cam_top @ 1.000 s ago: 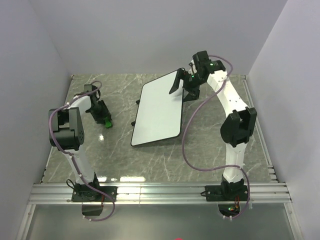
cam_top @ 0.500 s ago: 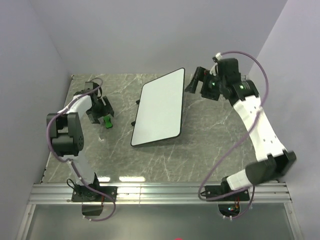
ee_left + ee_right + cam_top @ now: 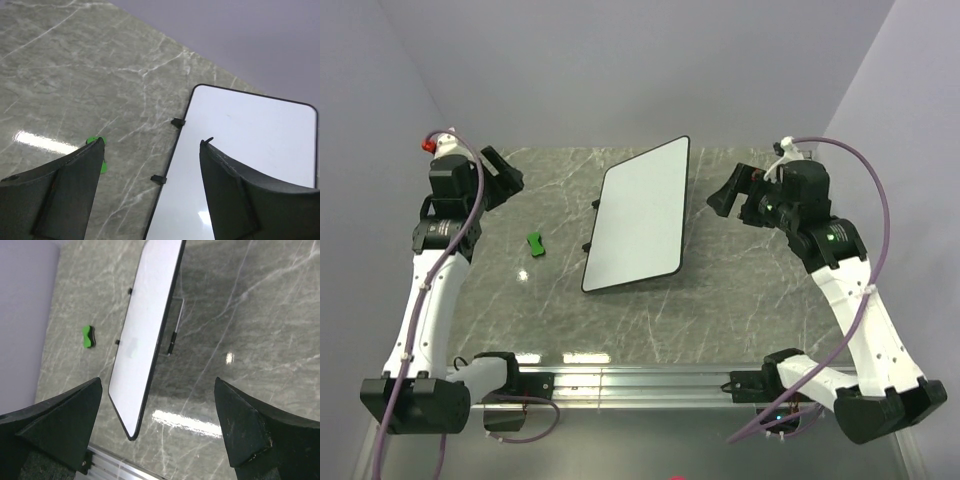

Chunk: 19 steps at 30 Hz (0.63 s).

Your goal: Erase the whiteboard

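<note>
- No text, label, brand, number or sign can be read in any of the three views.
- The whiteboard [image 3: 638, 215] shows a plain white face inside its thin black rim.

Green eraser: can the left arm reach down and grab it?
Probably yes. The green eraser lies alone on the table, apart from the whiteboard, and the open left gripper hangs near it with nothing between.
</note>
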### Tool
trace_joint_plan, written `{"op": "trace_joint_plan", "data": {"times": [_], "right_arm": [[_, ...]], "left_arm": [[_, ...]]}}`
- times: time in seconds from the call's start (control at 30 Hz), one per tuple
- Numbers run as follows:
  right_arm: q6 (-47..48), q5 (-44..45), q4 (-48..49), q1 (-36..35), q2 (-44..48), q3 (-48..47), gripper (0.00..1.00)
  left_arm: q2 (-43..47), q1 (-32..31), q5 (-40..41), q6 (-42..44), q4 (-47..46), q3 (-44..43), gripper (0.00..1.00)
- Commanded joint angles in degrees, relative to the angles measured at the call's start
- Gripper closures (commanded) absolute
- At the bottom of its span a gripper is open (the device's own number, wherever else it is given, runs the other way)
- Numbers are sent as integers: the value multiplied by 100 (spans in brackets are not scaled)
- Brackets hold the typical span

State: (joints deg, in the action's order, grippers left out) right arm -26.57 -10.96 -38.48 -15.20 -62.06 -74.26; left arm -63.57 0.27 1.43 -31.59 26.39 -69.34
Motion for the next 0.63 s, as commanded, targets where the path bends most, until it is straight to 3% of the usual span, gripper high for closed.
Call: {"op": "trace_joint_plan", "data": {"times": [0.0, 0.4, 0.47, 0.6], "right_arm": [[-6, 287, 377, 17, 204, -97, 0], [117, 164, 332, 17, 344, -124, 0], [169, 112, 429, 17, 379, -98, 7], [64, 287, 324, 17, 274, -203, 5]], "left_arm": [[-199, 8, 226, -31, 147, 27, 19], [-147, 8, 6, -22, 77, -53, 19], [-208, 8, -11, 4, 77, -123, 19], [-384, -168, -63, 346, 68, -325, 16]]}}
